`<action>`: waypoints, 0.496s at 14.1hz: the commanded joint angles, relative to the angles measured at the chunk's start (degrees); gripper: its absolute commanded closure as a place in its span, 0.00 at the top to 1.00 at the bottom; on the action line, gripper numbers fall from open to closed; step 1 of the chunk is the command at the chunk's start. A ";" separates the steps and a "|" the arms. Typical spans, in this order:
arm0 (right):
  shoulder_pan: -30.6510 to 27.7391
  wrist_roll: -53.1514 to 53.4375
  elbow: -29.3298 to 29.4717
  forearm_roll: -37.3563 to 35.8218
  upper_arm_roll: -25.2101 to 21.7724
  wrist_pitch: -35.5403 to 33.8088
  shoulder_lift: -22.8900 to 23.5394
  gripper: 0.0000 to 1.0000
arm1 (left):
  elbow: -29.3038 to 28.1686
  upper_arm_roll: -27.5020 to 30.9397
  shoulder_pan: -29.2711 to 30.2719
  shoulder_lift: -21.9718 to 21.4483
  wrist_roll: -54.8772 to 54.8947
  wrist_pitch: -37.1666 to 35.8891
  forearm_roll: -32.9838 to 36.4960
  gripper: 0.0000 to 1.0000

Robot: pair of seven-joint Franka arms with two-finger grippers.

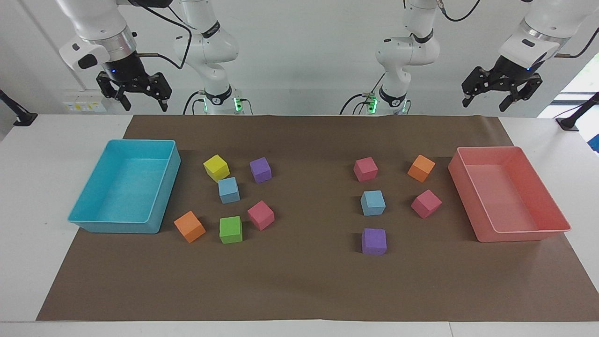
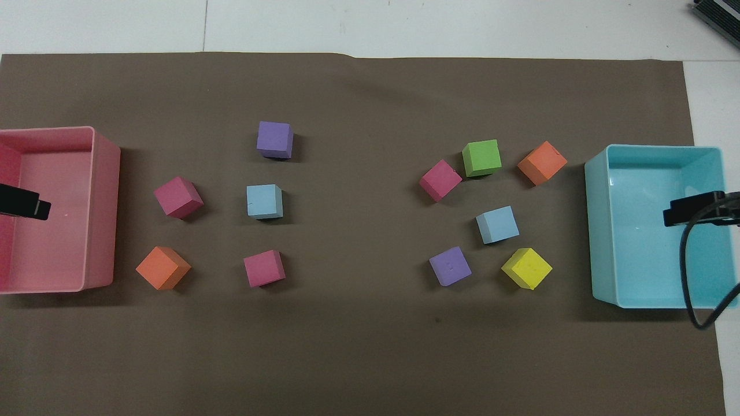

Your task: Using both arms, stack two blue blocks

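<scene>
- Facing view, read from the turquoise tray across: the right gripper hangs high over that tray, about midway along it, with its fingers spread and nothing in them.
- The first blue block sits on the brown paper at the right arm's end of the table. The yellow cube is just beside it on the side nearer the robots, almost touching at a corner, so I'd bring the fingers down on the two faces clear of it. The purple cube, pink cube and green cube stand near but apart.
- The second blue block lies at the left arm's end, roughly square to the table and well apart from its neighbours: a pink cube nearer the robots and a purple cube farther from them. It looks like the easier base.
- The left gripper is likewise raised and parted, empty, over the pink tray.
- Nothing is grasped yet, so the step in hand is the reach. Each arm should drop straight down onto its own blue block, close on flat sides (foam gives, so a gentle squeeze), lift clear, and set one squarely on the other.
</scene>
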 commanded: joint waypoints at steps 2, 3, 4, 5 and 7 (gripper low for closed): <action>-0.15 -0.88 -0.80 0.76 0.13 0.19 -0.78 1.00 | -1.88 -0.14 0.27 -1.57 -0.35 0.58 -0.47 1.00; -0.15 -0.88 -0.80 0.76 0.13 0.19 -0.78 1.00 | -1.88 -0.14 0.27 -1.57 -0.35 0.49 -0.47 1.00; -0.15 -0.88 -0.71 0.76 0.13 0.28 -0.70 1.00 | -1.88 -0.14 0.27 -1.57 -0.35 0.58 -0.47 1.00; -0.15 -0.97 -0.45 0.76 0.13 0.19 -0.61 1.00 | -1.88 -0.14 0.18 -1.57 -0.35 0.58 -0.47 1.00; -0.15 -0.97 0.08 0.76 0.22 -0.07 -0.69 1.00 | -1.88 -0.14 0.10 -1.57 -0.35 0.58 -0.47 1.00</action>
